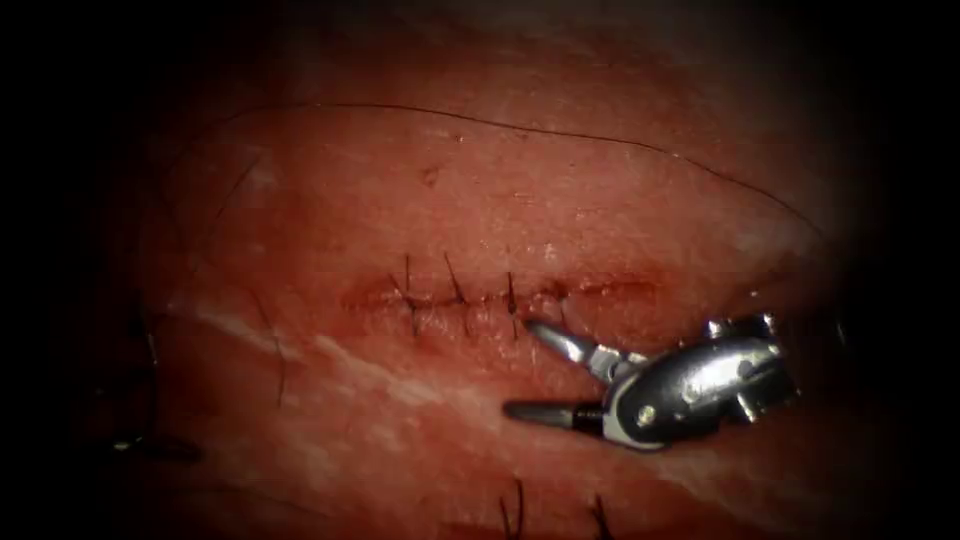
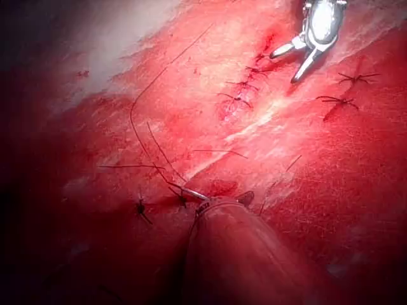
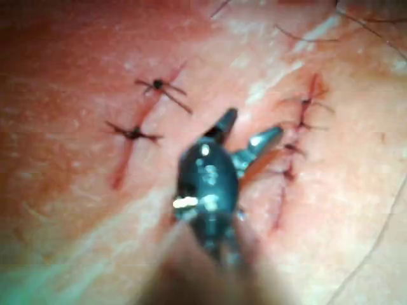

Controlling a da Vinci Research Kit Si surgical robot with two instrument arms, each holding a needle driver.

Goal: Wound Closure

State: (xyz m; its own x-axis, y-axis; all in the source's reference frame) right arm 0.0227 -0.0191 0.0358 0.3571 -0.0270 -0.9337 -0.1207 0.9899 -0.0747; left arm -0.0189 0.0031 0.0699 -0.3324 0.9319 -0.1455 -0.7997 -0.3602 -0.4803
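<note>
The cut (image 1: 610, 289) runs across the tissue (image 1: 420, 190), with four stitches (image 1: 458, 293) over its left part and middle. My right gripper (image 1: 520, 368) hovers just below the cut's middle, open and holding nothing; its upper jaw tip is near the rightmost stitch. It also appears open beside the stitched cut (image 3: 287, 166) as the right gripper (image 3: 251, 127) and as the right gripper (image 2: 284, 67). My left gripper (image 2: 219, 201) lies far to the left of the cut, low over the tissue, open. The thread (image 1: 560, 133) arcs widely above the cut.
Older knotted stitches (image 3: 133, 133) sit on the tissue below the cut, also seen as dark stitch ends (image 1: 515, 510) at the lower edge. Loose thread (image 2: 137, 101) loops across the tissue toward the left tool. A pale fatty band (image 1: 350, 365) crosses the tissue diagonally.
</note>
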